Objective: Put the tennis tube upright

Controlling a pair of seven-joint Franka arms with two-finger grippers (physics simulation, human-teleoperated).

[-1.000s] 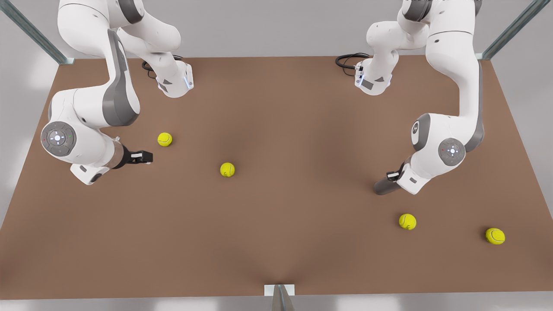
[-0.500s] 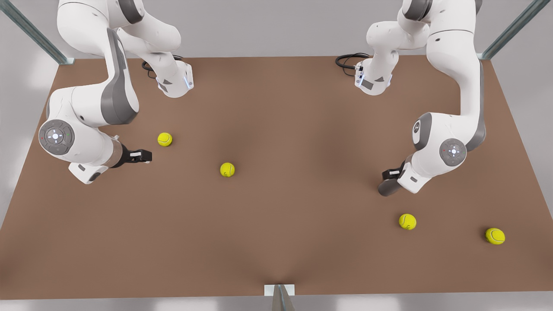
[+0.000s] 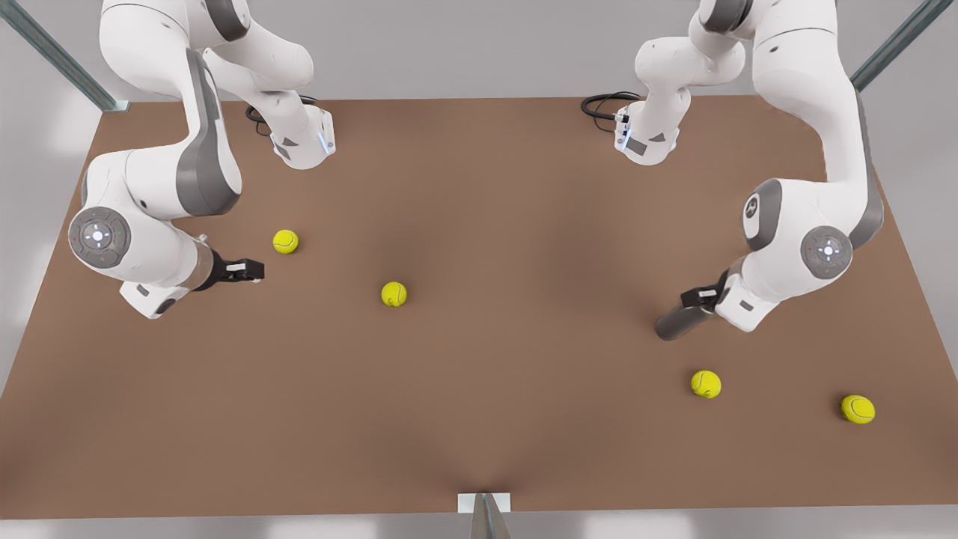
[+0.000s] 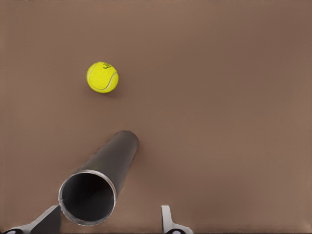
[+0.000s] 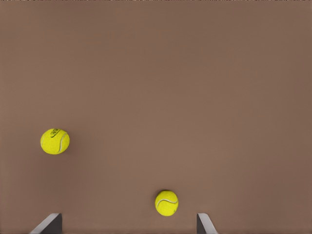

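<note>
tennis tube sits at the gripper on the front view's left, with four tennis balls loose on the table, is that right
Not quite. The front view shows the tennis tube at the left gripper, on the front view's right. The rest holds: four tennis balls loose on the table.

My big brown table (image 3: 494, 404) has four yellow-green balls on it, two (image 3: 285, 241) (image 3: 394, 293) toward the front view's left, two (image 3: 705, 383) (image 3: 857, 409) toward its right, and a grey tube (image 3: 677, 323) touching down there.
</note>
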